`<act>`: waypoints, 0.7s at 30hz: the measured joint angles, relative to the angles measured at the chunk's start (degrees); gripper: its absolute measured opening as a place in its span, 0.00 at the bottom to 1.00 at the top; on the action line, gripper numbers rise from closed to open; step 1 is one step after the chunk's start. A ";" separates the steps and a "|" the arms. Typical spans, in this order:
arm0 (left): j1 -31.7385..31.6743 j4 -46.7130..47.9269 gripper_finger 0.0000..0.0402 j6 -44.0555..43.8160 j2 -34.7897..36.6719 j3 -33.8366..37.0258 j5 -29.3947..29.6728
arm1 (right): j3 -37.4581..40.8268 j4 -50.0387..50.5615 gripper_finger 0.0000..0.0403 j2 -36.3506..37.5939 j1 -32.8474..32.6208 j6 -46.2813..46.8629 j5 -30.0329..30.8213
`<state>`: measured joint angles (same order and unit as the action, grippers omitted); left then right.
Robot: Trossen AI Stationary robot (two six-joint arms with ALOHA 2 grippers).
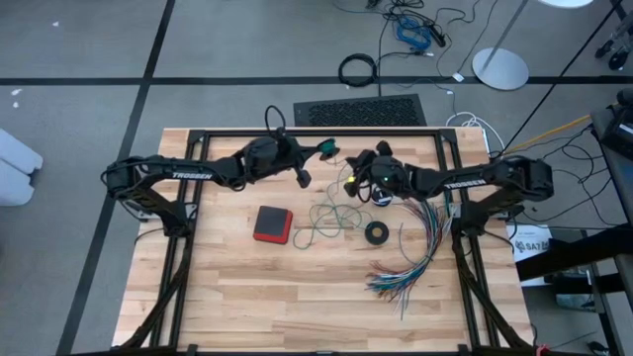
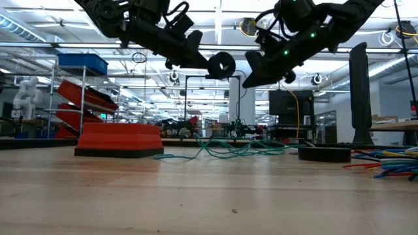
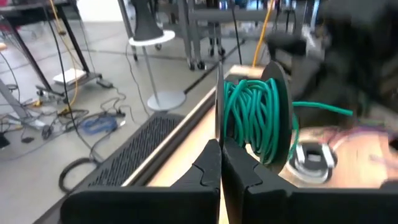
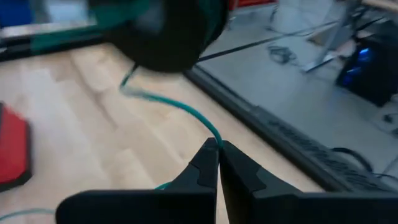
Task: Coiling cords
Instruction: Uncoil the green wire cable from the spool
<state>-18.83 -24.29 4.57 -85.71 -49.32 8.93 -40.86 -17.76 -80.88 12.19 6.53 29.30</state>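
— Above the table's far edge: left gripper [image 3: 219,163], fingers pressed together on the flange of a black spool [image 3: 277,118] wound with teal-green cord [image 3: 252,121].
— And opposite?
— Right gripper [image 4: 217,163], pinched closed on that same cord, hanging slack from the spool.
— Below?
— Loose teal loops on the wooden table [image 1: 227,297], between red block [image 1: 273,223] and black ring [image 1: 377,232]. Multicoloured wires [image 1: 410,267] fanned near the right edge.

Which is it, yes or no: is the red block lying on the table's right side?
No: in the high view the red block lies left of the tangled teal cord, near the table's middle.
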 joint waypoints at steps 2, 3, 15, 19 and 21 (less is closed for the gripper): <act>-0.03 1.39 0.00 0.67 0.00 0.00 0.04 | 0.00 -0.05 0.00 1.24 -0.02 -0.94 2.29; -0.08 1.75 0.00 0.73 0.00 0.00 0.04 | 0.00 -0.36 0.00 1.86 -0.03 -1.50 3.07; -0.70 4.30 0.00 4.99 0.00 0.00 2.73 | 0.00 -10.83 0.00 6.67 -5.47 -11.94 -1.84; -1.77 4.15 0.00 4.86 0.00 0.00 3.39 | 0.00 -13.99 0.00 6.43 -8.13 -14.35 -3.18; -2.10 3.71 0.00 4.77 0.00 0.00 3.58 | 0.00 -13.75 0.00 6.22 -8.78 -14.80 -5.62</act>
<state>-20.93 -20.58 9.34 -85.71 -49.32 12.50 -40.86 -31.51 -74.66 3.40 -8.27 23.67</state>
